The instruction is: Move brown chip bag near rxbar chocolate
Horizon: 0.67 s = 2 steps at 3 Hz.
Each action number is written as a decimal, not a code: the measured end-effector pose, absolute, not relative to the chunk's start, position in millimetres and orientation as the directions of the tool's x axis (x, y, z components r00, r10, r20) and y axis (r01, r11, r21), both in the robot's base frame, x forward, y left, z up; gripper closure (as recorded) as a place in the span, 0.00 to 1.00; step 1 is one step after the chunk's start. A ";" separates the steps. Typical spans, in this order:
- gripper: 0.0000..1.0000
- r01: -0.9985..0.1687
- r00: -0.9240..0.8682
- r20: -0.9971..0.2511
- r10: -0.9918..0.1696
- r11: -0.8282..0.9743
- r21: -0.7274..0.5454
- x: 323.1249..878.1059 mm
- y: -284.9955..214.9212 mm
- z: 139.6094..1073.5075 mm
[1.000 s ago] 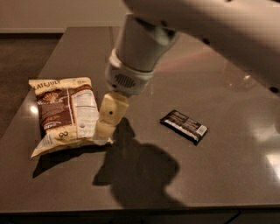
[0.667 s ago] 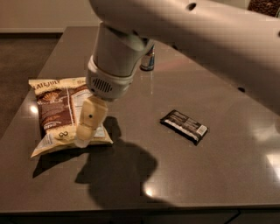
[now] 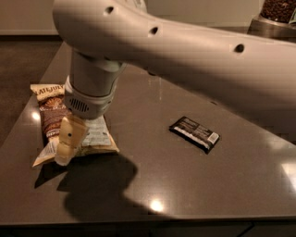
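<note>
**A:** Camera view, one frame. Where is the gripper?

**B:** The gripper (image 3: 66,150) hangs low over the right part of the brown chip bag (image 3: 50,113), at the left of the dark table (image 3: 185,190). It overlaps the bag's middle. Touching or just above, I cannot tell.

**A:** Open or closed?

**B:** Cannot tell. Only its pale outer side faces the camera.

**A:** How much of the bag shows?

**B:** The top edge with lettering, a strip of brown panel, part of the white label and the lower corners. The wrist hides the upper right.

**A:** And the rxbar chocolate (image 3: 194,133)?

**B:** Lying flat, fully visible, well apart to the right of the bag, white patch at its right end.

**A:** Anything else?

**B:** The arm (image 3: 185,51) fills the upper frame, cut off at the right edge. At the top right corner there is a container (image 3: 277,11), possibly holding dark beans, mostly cropped.
</note>
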<state>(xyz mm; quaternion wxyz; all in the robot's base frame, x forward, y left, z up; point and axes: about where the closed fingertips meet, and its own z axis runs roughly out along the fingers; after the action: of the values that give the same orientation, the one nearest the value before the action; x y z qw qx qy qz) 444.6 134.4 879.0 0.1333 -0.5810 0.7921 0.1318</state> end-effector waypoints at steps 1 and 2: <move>0.05 -0.954 -0.297 -0.353 -0.887 0.292 0.071 450.0 149.3 865.0; 0.28 -0.951 -0.309 -0.354 -0.883 0.298 0.086 454.6 153.2 860.2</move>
<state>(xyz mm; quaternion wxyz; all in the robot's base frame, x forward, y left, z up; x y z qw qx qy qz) 454.6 153.2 860.2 0.1204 -0.5755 0.7965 0.1409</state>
